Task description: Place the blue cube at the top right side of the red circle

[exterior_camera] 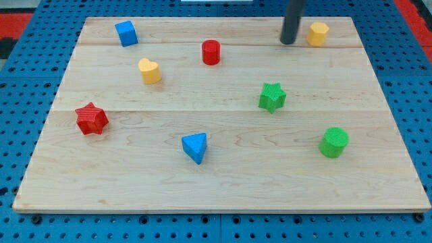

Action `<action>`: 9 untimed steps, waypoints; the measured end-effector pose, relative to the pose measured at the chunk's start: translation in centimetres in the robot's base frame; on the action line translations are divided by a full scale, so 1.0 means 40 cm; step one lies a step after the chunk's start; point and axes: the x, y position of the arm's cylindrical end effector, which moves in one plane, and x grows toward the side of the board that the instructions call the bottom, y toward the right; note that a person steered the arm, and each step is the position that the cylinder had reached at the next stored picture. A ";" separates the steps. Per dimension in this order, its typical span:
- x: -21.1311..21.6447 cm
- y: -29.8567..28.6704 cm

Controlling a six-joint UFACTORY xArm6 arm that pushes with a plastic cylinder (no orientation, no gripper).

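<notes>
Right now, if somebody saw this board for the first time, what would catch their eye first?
Probably the dark rod coming down at the view's top right, my tip resting just left of the yellow hexagonal block. Next, the bright red star block at the left edge and the blue cube in the top left corner, well left of the red cylinder block.
</notes>
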 end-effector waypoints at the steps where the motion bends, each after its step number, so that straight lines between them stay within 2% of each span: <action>1: -0.101 -0.148; 2: -0.122 -0.291; 3: -0.031 -0.453; 4: 0.106 -0.512; 5: 0.110 -0.695; 6: 0.013 -0.880; 7: -0.026 -0.789; 9: -0.006 -0.422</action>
